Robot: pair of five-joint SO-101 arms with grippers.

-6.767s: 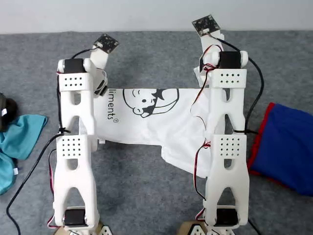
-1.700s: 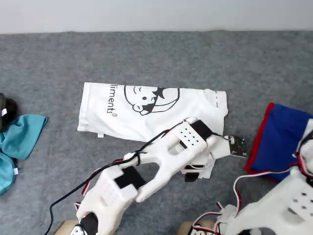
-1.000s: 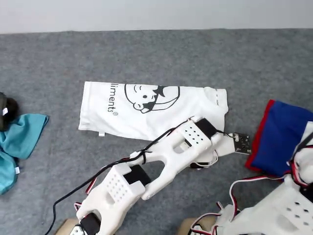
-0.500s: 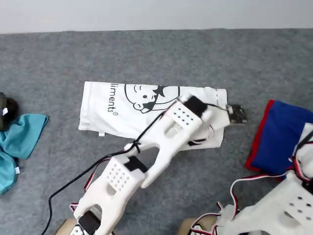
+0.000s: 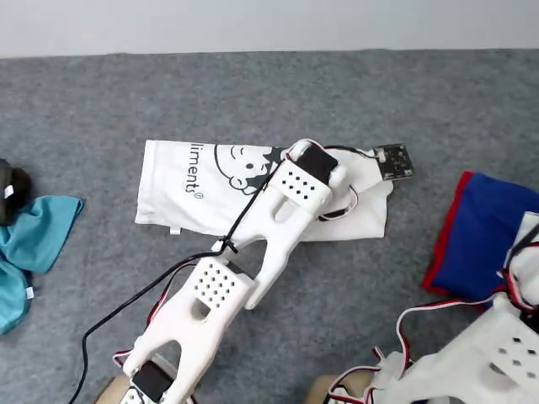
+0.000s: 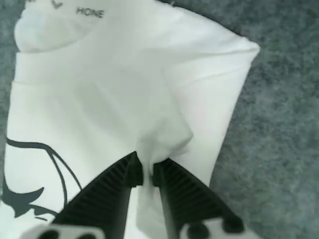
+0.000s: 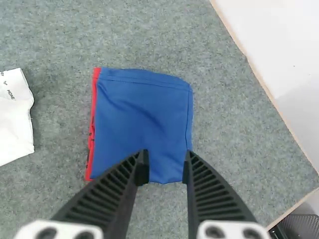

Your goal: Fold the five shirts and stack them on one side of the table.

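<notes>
- Three garments lie on the grey mat (image 5: 253, 93) in the high view. A white shirt (image 5: 194, 189) runs across the middle of the frame, a blue shirt (image 5: 493, 248) sits at the right edge, and a teal garment (image 5: 38, 240) is bunched at the left edge.
- The white shirt is folded into a long band running left to right, with a black cartoon print and lettering facing up. Its right end is near the blue shirt, with a strip of bare mat between them.
- The blue shirt is folded into a rough rectangle, with red trim along the side that faces the white shirt.
- The left arm (image 5: 253, 252) reaches from the lower left of the high view diagonally up to the centre. Its wrist is over the right half of the white shirt. A small camera board (image 5: 394, 162) on the wrist sticks out past that shirt's upper right corner.
- The left gripper (image 6: 147, 164) has its jaws drawn nearly together on a raised fold of the white shirt, and the cloth puckers where it is pinched.
- The right arm (image 5: 472, 362) fills the lower right corner of the high view.
- The right gripper (image 7: 164, 159) is over the blue shirt with a moderate gap between its jaws. Nothing is held, and blue cloth shows through the gap. The tips are well clear of the cloth.
- A dark object (image 5: 10, 189) sits at the left edge of the high view, just above the teal garment.
</notes>
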